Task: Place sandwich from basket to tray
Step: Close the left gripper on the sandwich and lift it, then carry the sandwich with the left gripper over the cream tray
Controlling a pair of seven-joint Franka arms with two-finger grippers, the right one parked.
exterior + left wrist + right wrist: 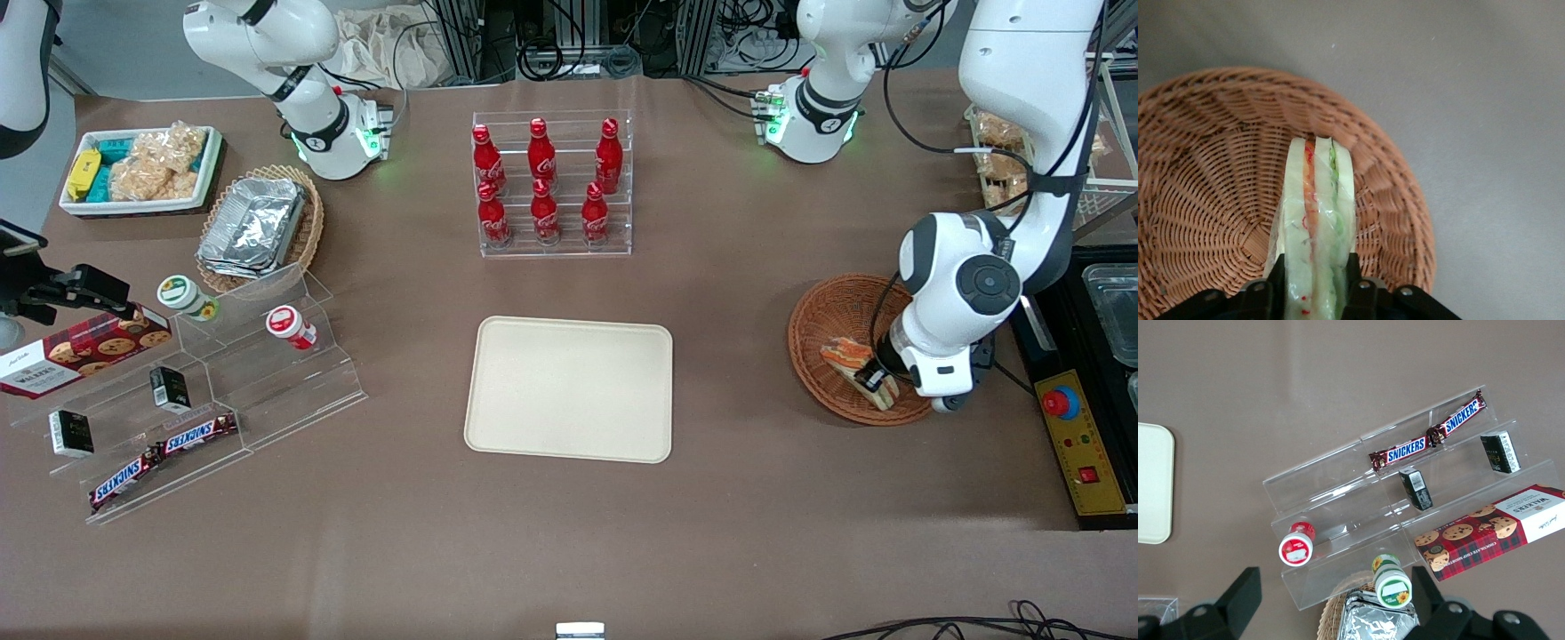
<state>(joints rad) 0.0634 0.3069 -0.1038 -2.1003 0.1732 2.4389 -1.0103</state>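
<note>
Wicker under it, plastic wrap around it: the sandwich (855,362) sits pinched edge-on in the gripper (876,378), over the reddish-brown basket (822,320) at the right of the front view. The tray (569,388) waits bare at frame centre, well apart from the basket. Risk from here, as I judge it: the wrapping looks slick and the bread soft, so the wedge could slide out on the way across, or squash if squeezed harder. It could also catch the basket rim (1405,193) on a low sideways move. In the wrist view the black fingers (1276,280) press both bread faces of the sandwich (1321,220), jaws narrowed to its thickness.
</note>
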